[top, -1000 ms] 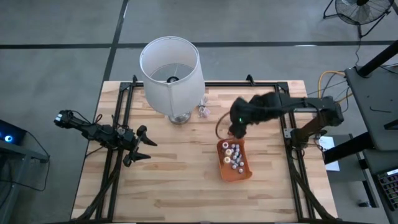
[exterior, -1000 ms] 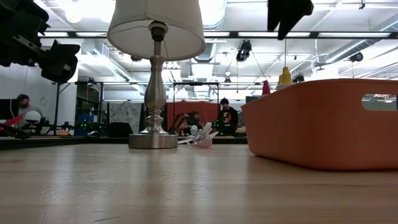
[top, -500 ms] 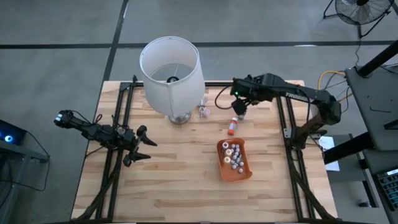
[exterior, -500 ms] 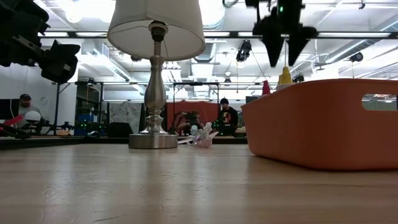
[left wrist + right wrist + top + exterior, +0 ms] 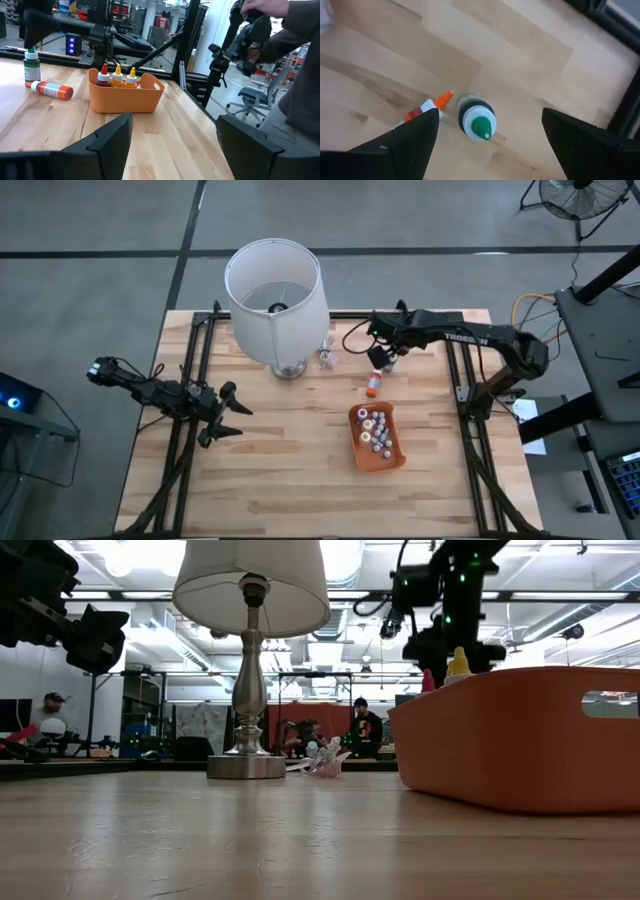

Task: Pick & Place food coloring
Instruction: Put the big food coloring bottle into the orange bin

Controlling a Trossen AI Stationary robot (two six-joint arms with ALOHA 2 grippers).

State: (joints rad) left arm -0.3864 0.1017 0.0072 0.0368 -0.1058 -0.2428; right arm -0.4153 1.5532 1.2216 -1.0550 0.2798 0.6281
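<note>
Floor: grey concrete floor (image 5: pixel 100 240) with dark seams around the table.
Fan: black pedestal fan (image 5: pixel 580 195) at 1 o'clock.
Ceiling: bright strip lights (image 5: pixel 150 555), exposed ducts.
Furniture: grey office chair (image 5: pixel 250 97) beyond the table.
People: seated person in dark clothes (image 5: pixel 365 730) far back.

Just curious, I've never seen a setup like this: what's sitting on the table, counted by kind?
Lamp: 1
Orange tray: 1
Loose bottles: 2, the orange bottle lying down and the green-capped bottle upright
Clear bundle by the lamp: 1
Total: 5, leaving out the bottles inside the tray, which are too crowded to count.
</note>
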